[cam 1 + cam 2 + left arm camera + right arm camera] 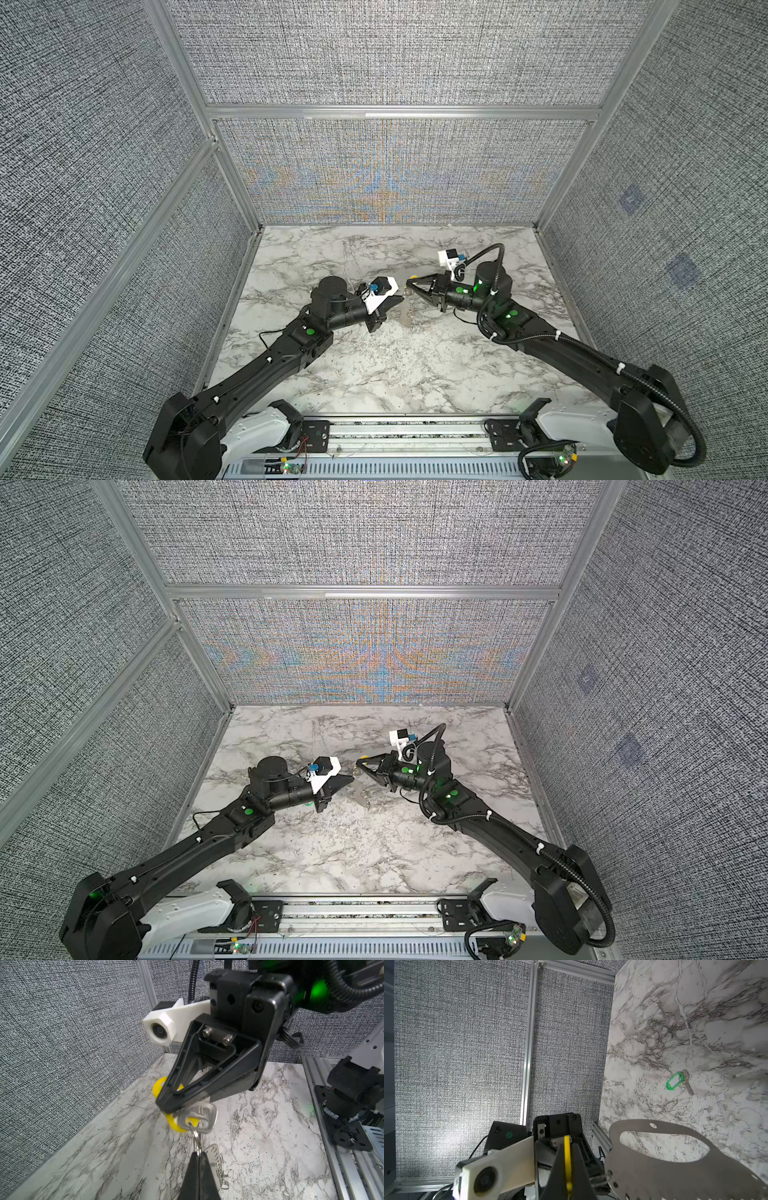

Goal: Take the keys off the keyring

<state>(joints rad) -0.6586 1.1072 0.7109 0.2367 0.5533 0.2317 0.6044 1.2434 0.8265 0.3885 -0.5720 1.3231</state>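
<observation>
Small silver key (pixel 204 1113) with a round yellow plastic tag (pixel 175 1126) being gripped from two sides.
The left claw (pixel 198 1156) is pinching shut on a thin wire ring (pixel 196 1138) threading the key's head, and the right claw (pixel 166 1106) is clamping shut on the yellow tag. The flat grey oval metal keyring (pixel 654 1178) is hanging just beside them. A green-tagged key (pixel 676 1083) is lying apart on the white marble tabletop (pixel 695 1022), its label too small to read.
</observation>
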